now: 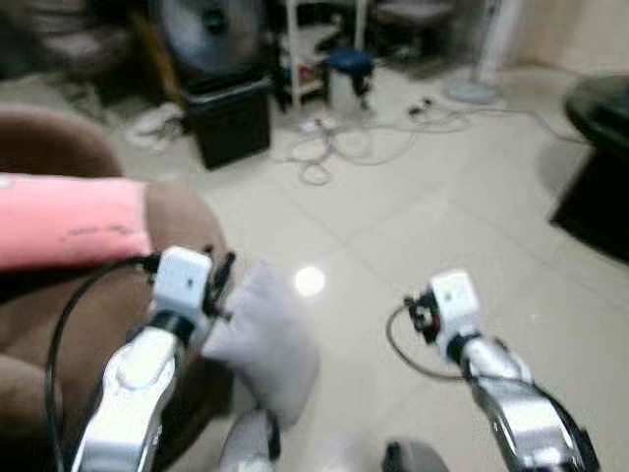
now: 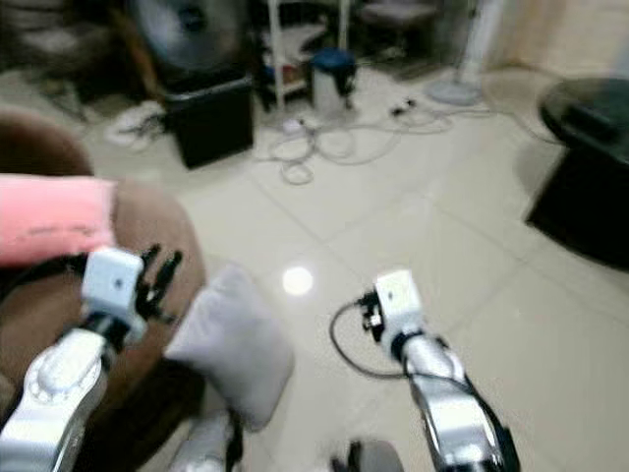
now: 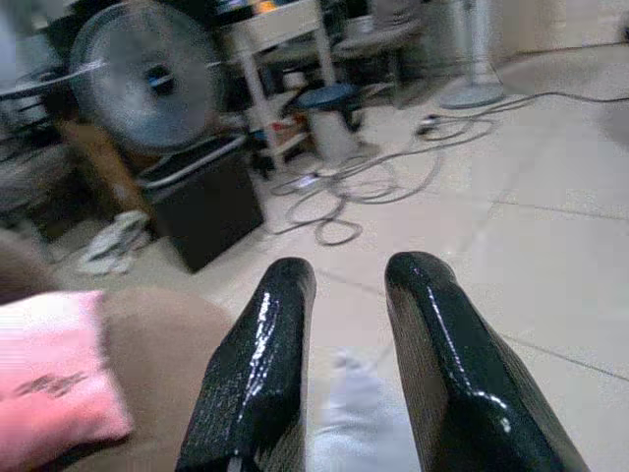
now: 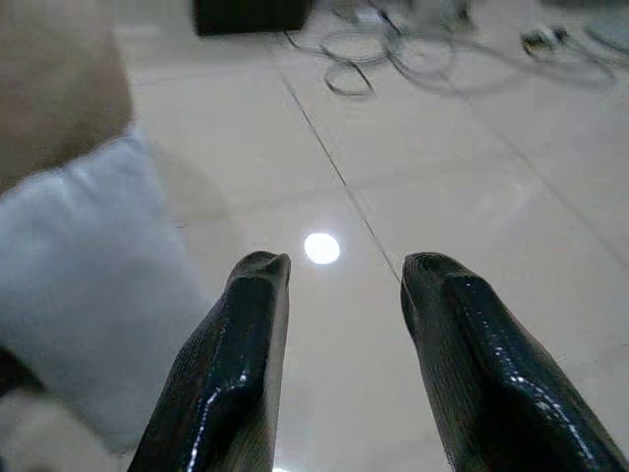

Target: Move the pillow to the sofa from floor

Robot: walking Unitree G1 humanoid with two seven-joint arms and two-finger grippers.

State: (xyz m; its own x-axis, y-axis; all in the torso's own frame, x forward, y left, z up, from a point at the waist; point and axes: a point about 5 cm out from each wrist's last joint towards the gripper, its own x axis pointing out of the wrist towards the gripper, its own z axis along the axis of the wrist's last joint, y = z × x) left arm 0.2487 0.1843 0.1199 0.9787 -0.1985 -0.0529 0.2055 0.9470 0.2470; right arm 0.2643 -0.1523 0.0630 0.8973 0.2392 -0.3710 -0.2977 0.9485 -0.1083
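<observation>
- We are looking down at a grey pillow (image 2: 231,354) that is sitting on the pale tiled floor (image 2: 472,246).
- The pillow is leaning against the side of the brown sofa (image 1: 118,324), right at the sofa's edge.
- A pink cushion (image 1: 69,231) is lying on the sofa seat.
- Our left gripper (image 3: 349,285) is hanging in the air above the sofa's edge, just over the pillow. Its jaws are standing apart and holding nothing.
- Our right gripper (image 4: 344,270) is hanging over the bare floor, next to the pillow but not touching it. Its jaws are standing apart too, with nothing in them.
- Far back on the floor we are seeing a black box (image 1: 228,123), a big fan (image 3: 147,74), and loose grey cables (image 1: 339,147).
</observation>
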